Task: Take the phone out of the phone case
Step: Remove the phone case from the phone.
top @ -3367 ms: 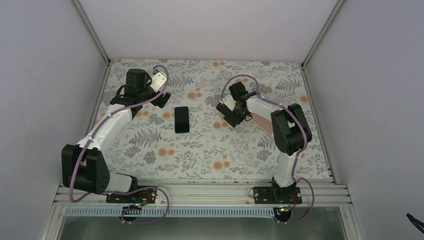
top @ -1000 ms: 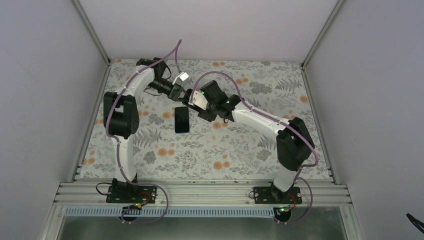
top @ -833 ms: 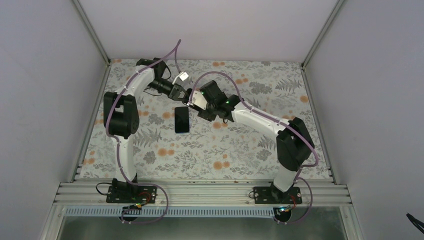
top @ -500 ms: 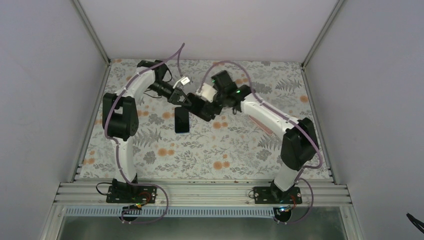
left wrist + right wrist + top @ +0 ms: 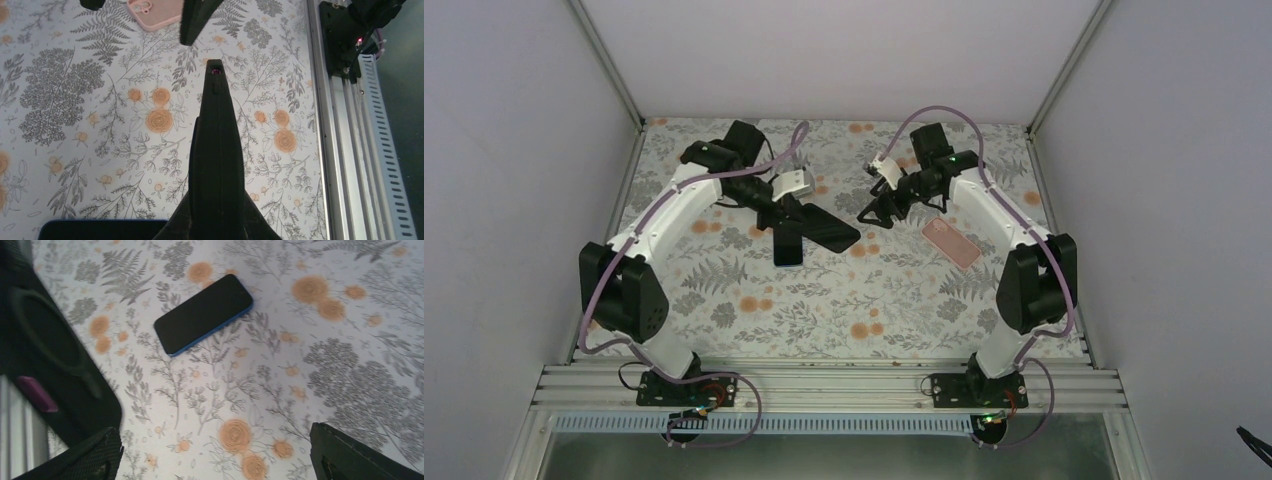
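The phone is a black slab with a blue edge. It lies flat on the floral table, screen up, and also shows in the right wrist view and at the left wrist view's bottom edge. The black phone case hangs tilted above the table just right of the phone, apart from it. My left gripper is shut on one end of the case, which I see edge-on. The case's ring and purple button show from the right. My right gripper is open and holds nothing, its fingers wide apart.
A pink phone case lies flat on the table at the right, under the right arm; it also shows at the top of the left wrist view. The aluminium rail runs along the near edge, and side walls close in the table.
Both grippers met at the black case behind the phone. The right one has let go and drawn back to the right; the left has carried the case forward. The phone has not moved.
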`<state>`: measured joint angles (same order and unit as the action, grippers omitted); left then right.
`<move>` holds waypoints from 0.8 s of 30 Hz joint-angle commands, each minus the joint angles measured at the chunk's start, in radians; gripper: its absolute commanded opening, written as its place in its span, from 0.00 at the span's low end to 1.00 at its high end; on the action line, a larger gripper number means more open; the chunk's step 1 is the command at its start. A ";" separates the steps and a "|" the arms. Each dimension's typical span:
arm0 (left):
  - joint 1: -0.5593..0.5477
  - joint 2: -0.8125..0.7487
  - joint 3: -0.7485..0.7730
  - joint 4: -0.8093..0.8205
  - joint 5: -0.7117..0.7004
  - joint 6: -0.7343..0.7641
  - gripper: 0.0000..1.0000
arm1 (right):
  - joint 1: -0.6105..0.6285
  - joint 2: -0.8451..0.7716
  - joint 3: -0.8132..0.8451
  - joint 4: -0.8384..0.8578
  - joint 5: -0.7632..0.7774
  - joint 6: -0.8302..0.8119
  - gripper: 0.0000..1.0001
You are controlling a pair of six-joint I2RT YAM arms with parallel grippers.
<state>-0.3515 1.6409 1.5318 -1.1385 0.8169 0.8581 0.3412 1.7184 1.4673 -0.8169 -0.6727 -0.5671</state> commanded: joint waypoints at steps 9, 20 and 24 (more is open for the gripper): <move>-0.001 0.018 -0.046 0.158 -0.010 -0.034 0.02 | 0.009 0.021 -0.050 -0.050 -0.096 -0.095 0.81; -0.002 0.014 -0.013 0.150 0.023 -0.035 0.02 | 0.010 0.038 -0.110 -0.003 -0.093 -0.088 0.76; -0.003 0.014 0.005 0.135 0.040 -0.032 0.02 | 0.010 0.055 -0.111 0.008 -0.084 -0.079 0.75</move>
<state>-0.3534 1.6875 1.4818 -1.0195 0.7708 0.8227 0.3466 1.7481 1.3613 -0.8333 -0.7425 -0.6464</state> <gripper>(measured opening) 0.107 0.755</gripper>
